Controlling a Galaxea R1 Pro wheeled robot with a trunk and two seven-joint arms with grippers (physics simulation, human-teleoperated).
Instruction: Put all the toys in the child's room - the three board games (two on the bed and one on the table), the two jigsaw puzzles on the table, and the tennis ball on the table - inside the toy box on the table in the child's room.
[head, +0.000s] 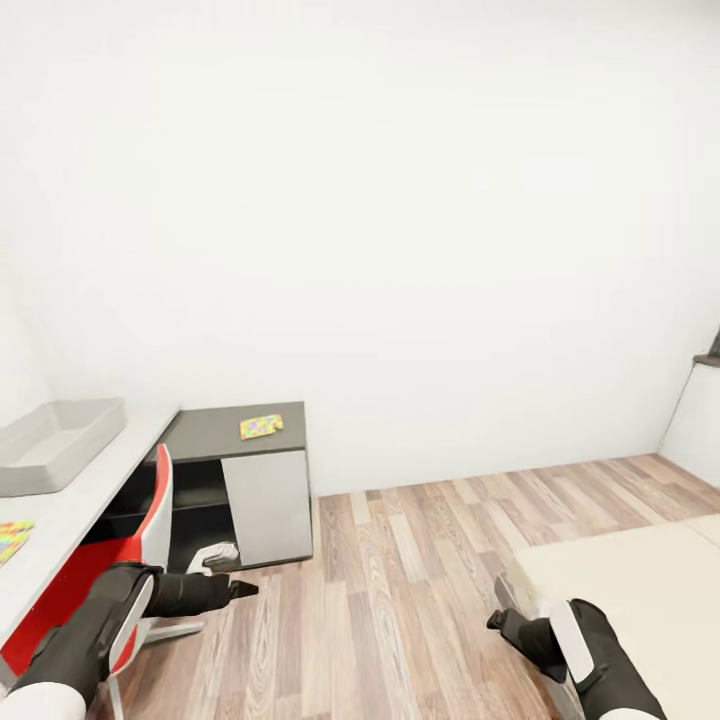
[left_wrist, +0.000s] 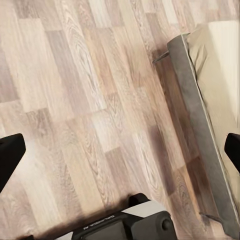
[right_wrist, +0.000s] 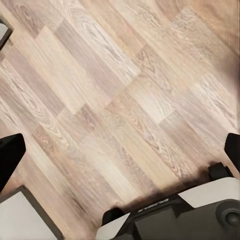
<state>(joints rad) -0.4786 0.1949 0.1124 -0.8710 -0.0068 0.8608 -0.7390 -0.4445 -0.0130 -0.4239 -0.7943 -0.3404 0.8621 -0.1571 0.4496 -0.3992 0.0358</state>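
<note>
While both spread hands hang empty, the toy box (head: 55, 440) sits beyond the left hand (head: 235, 588).

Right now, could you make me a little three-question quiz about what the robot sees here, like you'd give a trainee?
1. True or false: the colourful flat item lies on top of the grey cabinet.
2. The grey toy box sits on: A) the floor, B) the white table, C) the bed.
3. Fill in: both the left gripper and right gripper hang above the ____ floor.

Key: 1 true; 2 B; 3 wooden.
</note>
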